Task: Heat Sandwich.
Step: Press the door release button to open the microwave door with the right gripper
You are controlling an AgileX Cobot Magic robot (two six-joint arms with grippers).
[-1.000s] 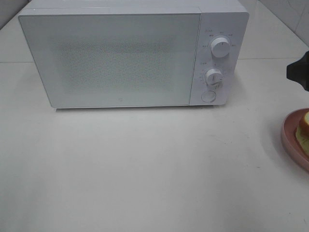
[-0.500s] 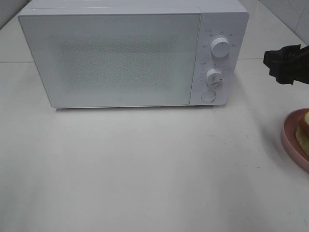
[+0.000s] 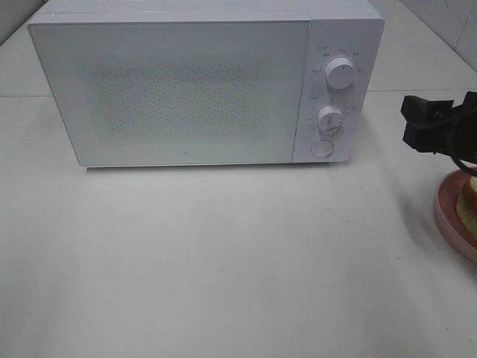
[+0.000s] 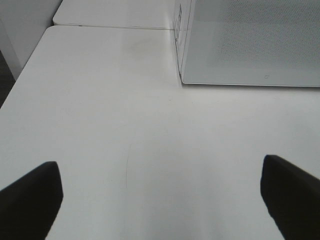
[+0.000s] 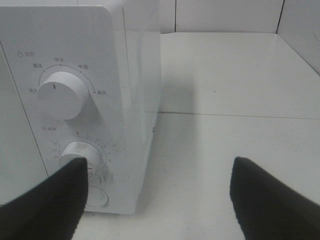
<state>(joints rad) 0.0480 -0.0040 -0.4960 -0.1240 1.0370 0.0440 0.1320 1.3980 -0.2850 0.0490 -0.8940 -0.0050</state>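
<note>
The sandwich lies on a round pink plate at the right edge of the exterior view, cut off by the frame and partly covered by my right arm. My right gripper hovers just above and behind the plate, pointing toward the control panel of the white microwave. In the right wrist view the right gripper is open, its two dark fingers wide apart with nothing between them. The microwave door is shut. My left gripper is open over bare table near the microwave's left front corner.
The microwave panel carries an upper knob, a lower knob and a round button; the right wrist view shows them too, with the upper knob largest. White table stretches in front. A tiled wall stands behind.
My right gripper has come in from the right edge, moving left and down, and now sits over the plate's far rim. The microwave, plate and sandwich have not moved.
</note>
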